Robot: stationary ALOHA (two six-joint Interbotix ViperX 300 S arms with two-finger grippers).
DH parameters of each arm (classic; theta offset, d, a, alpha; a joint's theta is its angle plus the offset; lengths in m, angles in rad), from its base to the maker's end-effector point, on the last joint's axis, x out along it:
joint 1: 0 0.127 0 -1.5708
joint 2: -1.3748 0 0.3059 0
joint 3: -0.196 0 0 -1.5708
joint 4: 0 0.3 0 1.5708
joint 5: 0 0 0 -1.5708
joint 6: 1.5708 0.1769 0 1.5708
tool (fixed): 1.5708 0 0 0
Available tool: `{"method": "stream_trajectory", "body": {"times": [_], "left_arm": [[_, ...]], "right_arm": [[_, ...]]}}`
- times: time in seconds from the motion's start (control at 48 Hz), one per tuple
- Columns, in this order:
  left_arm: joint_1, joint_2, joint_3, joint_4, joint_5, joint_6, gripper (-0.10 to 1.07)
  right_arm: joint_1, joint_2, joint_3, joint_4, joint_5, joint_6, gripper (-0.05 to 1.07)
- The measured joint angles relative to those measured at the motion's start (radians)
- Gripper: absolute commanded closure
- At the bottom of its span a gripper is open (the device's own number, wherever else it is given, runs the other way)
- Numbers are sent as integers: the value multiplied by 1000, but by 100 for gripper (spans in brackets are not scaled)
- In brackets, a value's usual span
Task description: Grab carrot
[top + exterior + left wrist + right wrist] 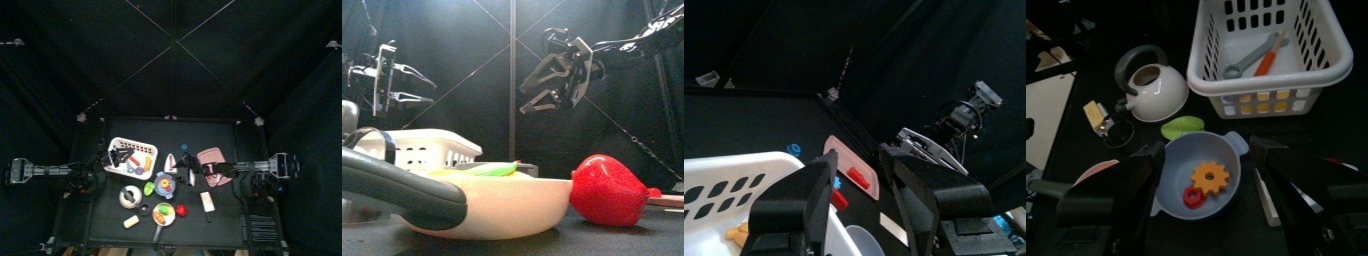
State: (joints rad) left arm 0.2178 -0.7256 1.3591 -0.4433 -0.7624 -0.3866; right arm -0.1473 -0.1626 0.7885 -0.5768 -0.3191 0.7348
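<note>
Carrot in unlabelled white basket

Readable text: none, in any of the four views.
White basket: plain slotted walls, no label or brand showing.
White kettle: bare body, no mark legible.
Blue bowl: no print; holds an orange gear-shaped piece without numbers.
Small tan tag-like piece: too small and blurred to read anything on it.
Cream pan: smooth side, no lettering.
Red pepper-like toy: no sign on it.
Table: black surface, no markings to read.
</note>
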Motion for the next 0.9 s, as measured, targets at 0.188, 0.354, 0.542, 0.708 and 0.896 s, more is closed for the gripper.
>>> {"method": "stream_trajectory", "body": {"times": [0.188,0.354,0.542,0.708,0.896], "left_arm": [[-6,0,-8,41,0,0,19],[-12,0,-26,114,0,0,19],[-18,0,-34,201,0,0,19],[-48,0,-41,281,0,2,19],[-104,0,-52,416,15,0,19]], "right_arm": [[67,54,-51,-18,67,-3,4],[110,117,-106,-31,201,-5,4],[153,152,-161,-57,380,-5,4],[190,153,-190,-69,460,-5,4],[262,153,-212,-77,492,-5,4]]}}
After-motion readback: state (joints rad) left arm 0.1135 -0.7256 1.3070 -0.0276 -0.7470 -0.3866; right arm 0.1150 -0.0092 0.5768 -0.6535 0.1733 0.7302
